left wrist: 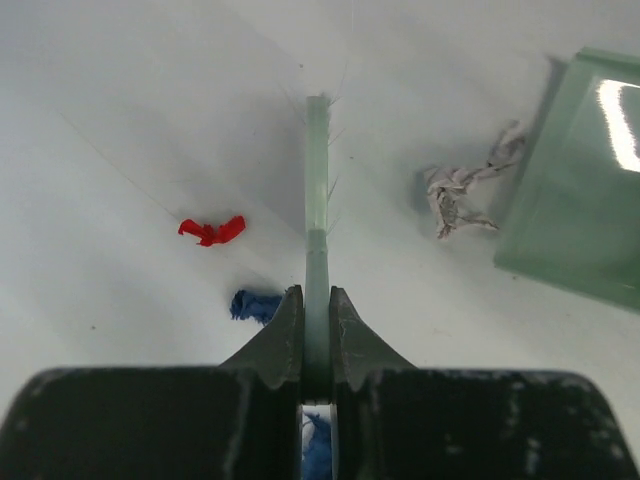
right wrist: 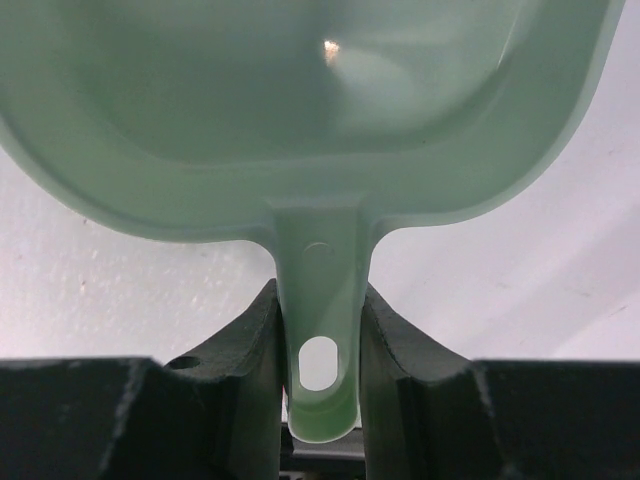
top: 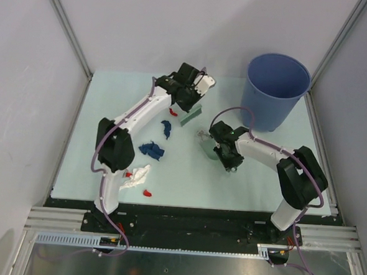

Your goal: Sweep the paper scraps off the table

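Observation:
My left gripper (top: 189, 102) is shut on the pale green brush (top: 190, 117), held edge-on (left wrist: 317, 180) over the far middle of the table (top: 262, 173). My right gripper (top: 222, 150) is shut on the handle (right wrist: 320, 300) of the pale green dustpan (top: 208, 145), which rests to the right of the brush. A grey scrap (left wrist: 460, 192) lies between the brush and the dustpan's lip (left wrist: 580, 190). A red scrap (left wrist: 211, 231) and a dark blue wad (left wrist: 255, 304) lie left of the brush. Nearer in are another blue wad (top: 151, 150), a white crumple (top: 136, 175) and red bits (top: 147, 192).
A tall blue bin (top: 277, 87) stands at the far right of the table. White walls with metal posts close in the left, back and right. A black and metal rail (top: 184, 222) runs along the near edge by the arm bases.

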`<state>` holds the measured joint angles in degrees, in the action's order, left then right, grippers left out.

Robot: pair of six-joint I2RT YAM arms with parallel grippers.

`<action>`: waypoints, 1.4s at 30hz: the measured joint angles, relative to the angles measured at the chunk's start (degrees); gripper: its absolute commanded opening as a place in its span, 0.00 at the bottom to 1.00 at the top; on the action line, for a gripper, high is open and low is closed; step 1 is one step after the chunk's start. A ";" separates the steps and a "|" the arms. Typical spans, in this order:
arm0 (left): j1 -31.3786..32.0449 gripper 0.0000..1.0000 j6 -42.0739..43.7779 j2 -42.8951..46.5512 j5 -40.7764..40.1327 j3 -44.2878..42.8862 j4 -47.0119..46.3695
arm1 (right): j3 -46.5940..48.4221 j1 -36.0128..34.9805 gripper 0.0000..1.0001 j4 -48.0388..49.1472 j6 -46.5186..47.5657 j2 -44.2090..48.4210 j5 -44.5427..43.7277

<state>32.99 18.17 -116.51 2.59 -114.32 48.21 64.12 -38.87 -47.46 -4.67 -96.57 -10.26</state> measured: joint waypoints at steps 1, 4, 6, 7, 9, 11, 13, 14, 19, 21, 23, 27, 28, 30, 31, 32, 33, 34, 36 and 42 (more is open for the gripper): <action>0.13 0.00 -0.02 -1.97 -0.74 -1.33 -0.35 | 0.02 0.52 0.00 0.66 0.59 -0.28 -0.42; 0.26 0.00 -0.20 -5.38 -0.85 -2.86 -0.39 | 0.70 0.55 0.00 2.08 2.19 -2.71 -0.92; 0.44 0.00 -0.24 -5.55 0.74 -2.86 -0.50 | 1.18 0.52 0.00 3.21 3.08 -5.01 -0.96; 0.55 0.00 -0.22 -5.53 1.38 -2.86 -0.70 | 1.42 0.52 0.00 3.17 3.52 -5.57 -1.14; 0.74 0.00 -0.20 -5.53 3.87 -2.32 -1.25 | 1.84 0.85 0.00 3.63 4.42 -5.66 -0.94; 0.90 0.00 -0.15 -4.98 6.99 -0.74 -2.03 | 2.19 1.36 0.00 4.74 5.27 -6.12 -0.85; 0.94 0.00 -0.09 -4.09 10.29 1.22 -2.69 | 2.82 1.81 0.00 5.40 6.03 -6.69 -0.85; 0.94 0.00 0.00 -3.30 12.81 2.67 -2.99 | 3.28 1.90 0.00 5.97 6.32 -7.04 -0.85; 0.98 0.00 0.26 3.06 21.99 9.90 -2.84 | 4.20 2.03 0.00 8.61 7.13 -7.56 -0.07; 0.87 0.00 0.22 5.57 21.77 11.54 -2.23 | 4.15 1.97 0.00 8.46 7.26 -7.17 0.90; 0.28 0.00 -0.35 7.85 21.24 11.91 -1.40 | 4.09 1.70 0.00 8.94 7.23 -6.10 1.79; 0.37 0.00 -1.36 12.15 16.63 11.91 -0.26 | 3.34 0.35 0.00 10.54 7.04 -1.97 2.58; 0.39 0.00 -1.33 13.25 15.17 11.91 -0.13 | 3.17 -0.04 0.00 10.43 6.99 -0.92 2.56; 0.52 0.00 -1.22 15.13 12.35 11.93 0.09 | 3.02 -0.98 0.00 9.88 6.84 0.66 2.34; 0.55 0.00 -1.22 16.15 10.58 12.02 0.17 | 2.97 -1.75 0.00 9.35 6.78 1.42 2.03; 0.55 0.00 -1.14 17.18 8.55 12.07 0.46 | 2.93 -2.64 0.00 8.72 6.69 2.25 1.77; 0.46 0.00 -1.07 18.10 6.38 12.07 0.61 | 2.84 -3.39 0.00 8.07 6.62 3.10 1.62; 0.24 0.00 -0.98 19.04 4.79 12.07 0.74 | 2.80 -4.13 0.00 7.34 6.58 4.07 1.68; -0.61 0.00 -0.68 20.70 2.69 12.00 1.05 | 2.71 -5.22 0.00 5.86 6.36 6.01 1.92; -6.91 0.00 0.13 26.69 -1.29 11.37 1.66 | 5.07 -5.64 0.00 -2.80 5.05 12.33 -0.68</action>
<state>26.09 18.31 -89.82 1.30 -102.96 49.87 69.19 -44.51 -50.26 0.38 -84.25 -10.94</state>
